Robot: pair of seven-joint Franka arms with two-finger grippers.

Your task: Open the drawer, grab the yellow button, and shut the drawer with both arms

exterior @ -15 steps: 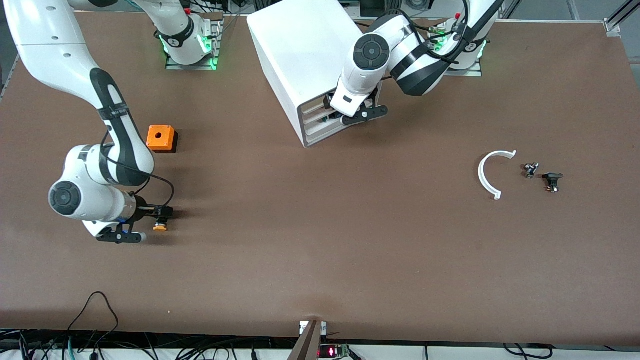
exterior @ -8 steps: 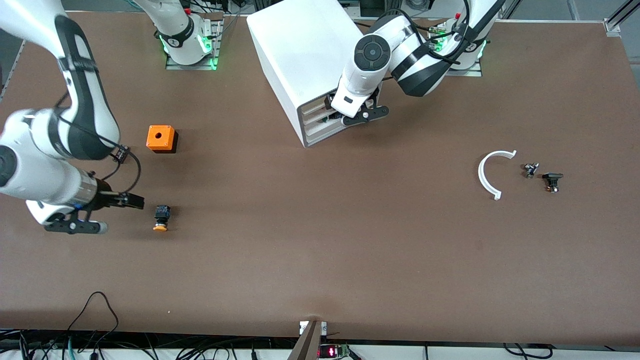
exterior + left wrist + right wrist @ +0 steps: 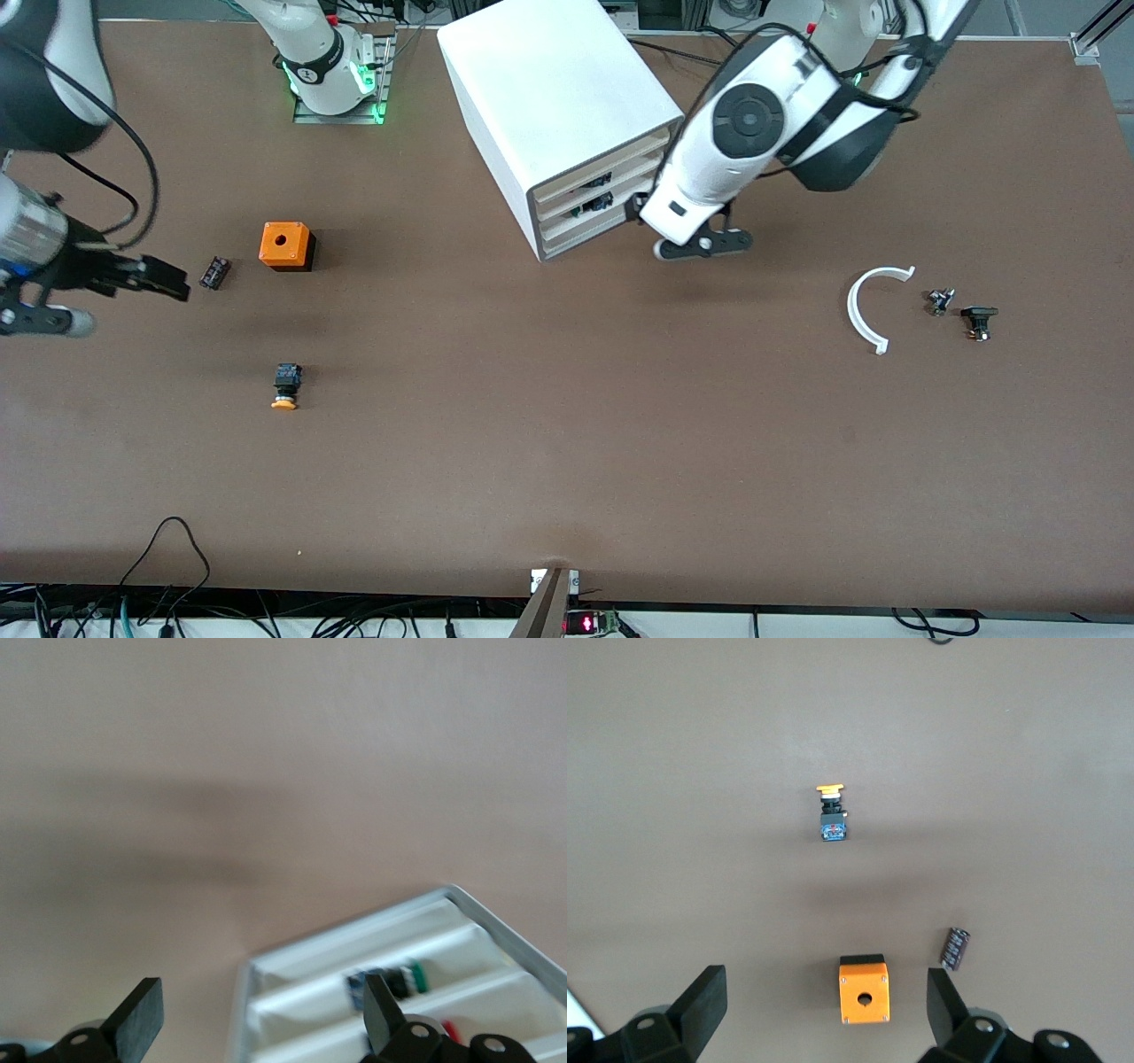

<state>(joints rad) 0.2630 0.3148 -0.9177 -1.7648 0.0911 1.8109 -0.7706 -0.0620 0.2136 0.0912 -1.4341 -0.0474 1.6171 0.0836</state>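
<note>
A: Item one, the cabinet [image 3: 554, 106]. Where do we log it?

B: Upper middle of the front view, white and boxy, three stacked drawers facing the camera. We list the drawer [image 3: 595, 166], the highest of the three, as pushed in about level with the two below it; small parts show in the gaps. In the left wrist view its compartments [image 3: 390, 979] hold green, black and red bits.

A: Item two, the button [image 3: 284, 387].

B: Lower left of the front view, lying on its side on the table [image 3: 567, 443], orange cap toward the camera, nothing touching it. The right wrist view shows it too [image 3: 832, 815].

A: Grippers?

B: The left gripper [image 3: 640, 213] hangs just in front of the cabinet's drawers; in its wrist view [image 3: 257, 1019] we see the fingers spread wide with nothing between them. The right gripper [image 3: 164, 279] sits at the left edge of the front view, over the table near the orange cube [image 3: 284, 245]. Its wrist view [image 3: 824, 1010] shows the fingers wide apart and bare.

A: Remaining stock?

B: A small dark cylinder [image 3: 213, 272] beside the cube, between it and the right gripper. At right of the front view, a white curved strip [image 3: 864, 310] and two small black parts [image 3: 961, 310].
</note>
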